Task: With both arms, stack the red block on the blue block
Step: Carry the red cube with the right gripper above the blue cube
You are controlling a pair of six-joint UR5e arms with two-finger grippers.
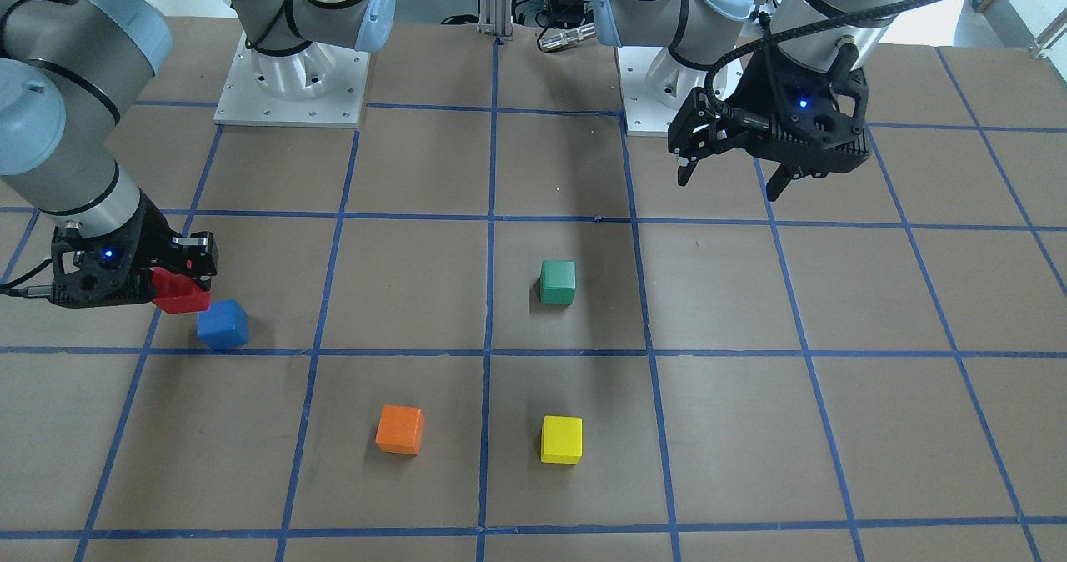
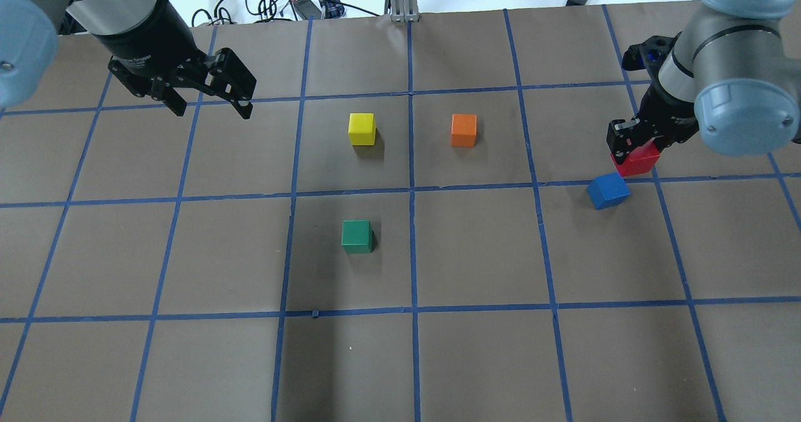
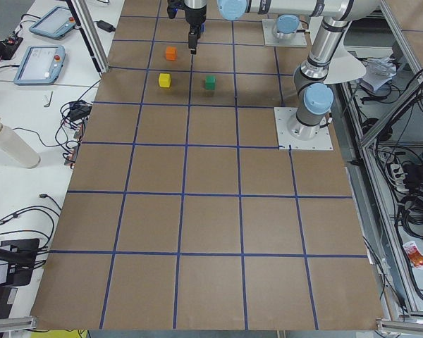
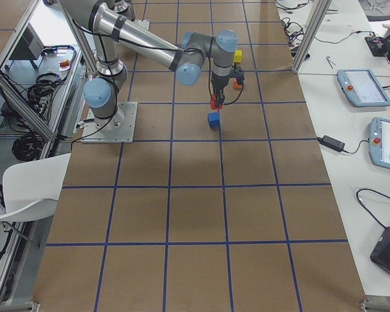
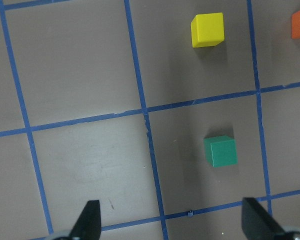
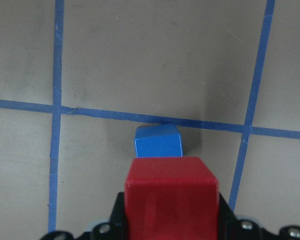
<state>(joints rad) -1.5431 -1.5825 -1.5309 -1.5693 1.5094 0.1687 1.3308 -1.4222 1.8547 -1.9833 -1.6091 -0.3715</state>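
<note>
The right arm's black two-finger right gripper (image 2: 633,149) is closed around a small, solid, matte red block (image 2: 639,161), its fingers pressed against two opposite faces so that the cube's lower part juts out beneath them. The small, solid, matte blue block (image 2: 608,190) sits on the brown paper-covered table (image 2: 475,253) just beside the red block. It lies next to a line of the blue tape grid (image 2: 413,190) and is turned askew to that grid. The red block is not resting on the blue block's top face. In the right wrist view the blue block shows just beyond the red one's front edge, and whether the two cubes touch cannot be told. The left arm's black two-finger left gripper (image 2: 211,110) hangs above the table well away from them, its fingers spread wide with nothing between them. Its wrist camera looks down on a small green cube (image 5: 220,151) and a small yellow cube (image 5: 207,29). A small orange cube (image 2: 464,130) stands beside the yellow one, all three apart from one another near the middle of the table.
</note>
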